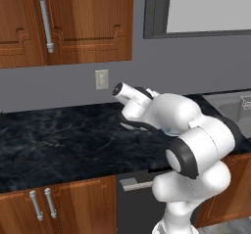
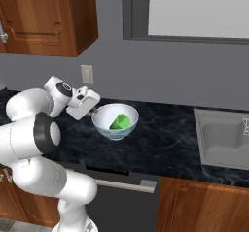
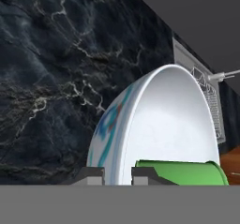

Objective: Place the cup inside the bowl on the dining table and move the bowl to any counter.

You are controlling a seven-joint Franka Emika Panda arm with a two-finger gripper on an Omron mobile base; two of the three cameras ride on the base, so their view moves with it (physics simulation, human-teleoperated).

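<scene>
Bowl (image 2: 115, 121) with the green cup (image 2: 121, 122) lying inside is held in the air above the black marbled counter (image 2: 160, 143), between its front edge and the wall. The gripper (image 2: 93, 110) is clamped on the bowl's left rim. The sink (image 2: 224, 139) is well apart on the right; free counter surface lies between.

Arm (image 2: 34, 143): glossy white, built of bulbous rounded segments; dark grey to black rings at the joints. Wrist: white cylindrical link with a round dark end cap. Hand (image 2: 83, 103): boxy white block. Finger tips (image 3: 93, 175): small, flat, grey, squared. Markings, cables, screws: indiscernible.
</scene>
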